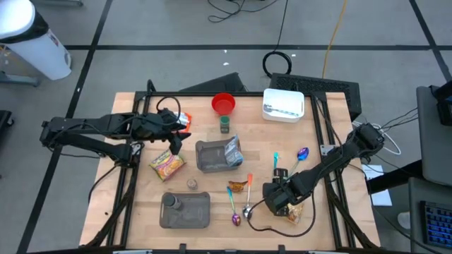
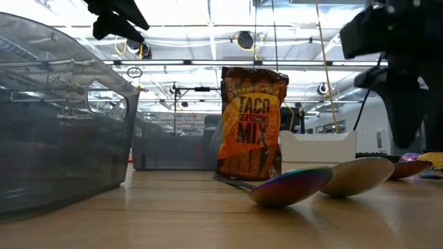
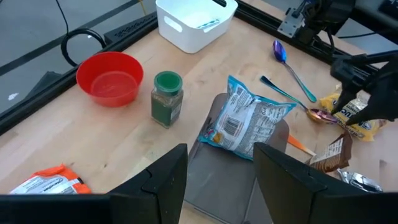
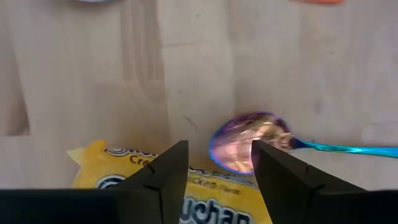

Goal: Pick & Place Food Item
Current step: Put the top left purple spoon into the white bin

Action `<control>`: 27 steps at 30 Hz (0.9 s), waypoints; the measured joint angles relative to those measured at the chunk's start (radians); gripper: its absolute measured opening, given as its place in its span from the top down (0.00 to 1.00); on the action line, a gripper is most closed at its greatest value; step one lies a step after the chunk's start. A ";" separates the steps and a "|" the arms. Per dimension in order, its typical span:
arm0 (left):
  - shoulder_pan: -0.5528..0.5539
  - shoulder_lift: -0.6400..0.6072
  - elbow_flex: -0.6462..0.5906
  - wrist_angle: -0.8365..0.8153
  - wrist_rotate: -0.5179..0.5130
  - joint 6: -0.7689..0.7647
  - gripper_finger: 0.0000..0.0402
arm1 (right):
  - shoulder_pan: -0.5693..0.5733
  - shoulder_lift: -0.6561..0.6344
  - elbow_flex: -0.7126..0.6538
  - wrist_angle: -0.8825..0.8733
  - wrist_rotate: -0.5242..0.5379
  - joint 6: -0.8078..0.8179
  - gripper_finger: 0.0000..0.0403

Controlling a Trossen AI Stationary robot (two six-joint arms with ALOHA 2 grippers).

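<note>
The light wooden table point(image 1: 134, 212) carries a grey plastic tray point(image 1: 212, 156) holding a crinkled blue-and-silver food bag point(image 3: 247, 118). The right gripper point(image 4: 214, 163), fingers parted and empty, hovers just over a yellow snack packet point(image 4: 205, 190) near the table's front right. The left gripper point(image 3: 214, 171) hangs open to the left of the tray.

yellow packet point(image 4: 186, 186) cut off by frame edge, its lettering partly hidden behind right tool fingers point(image 4: 168, 177)

The left arm reaches in from the table's left side, its left gripper point(image 1: 174, 143) raised, fingers point(image 3: 165, 180) parted (nothing between them). The right arm bends down low, right gripper point(image 1: 280, 200) parted too.
</note>
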 joint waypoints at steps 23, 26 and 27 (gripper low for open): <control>0.000 0.000 0.000 0.000 0.000 -0.002 0.52 | -0.001 0.070 0.000 -0.063 0.112 0.073 0.71; 0.000 0.000 0.000 0.000 0.000 -0.002 0.52 | -0.001 0.070 0.000 -0.065 0.113 0.073 0.81; 0.000 0.000 0.000 0.000 0.000 -0.002 0.52 | -0.001 0.070 0.000 -0.063 0.115 0.073 0.85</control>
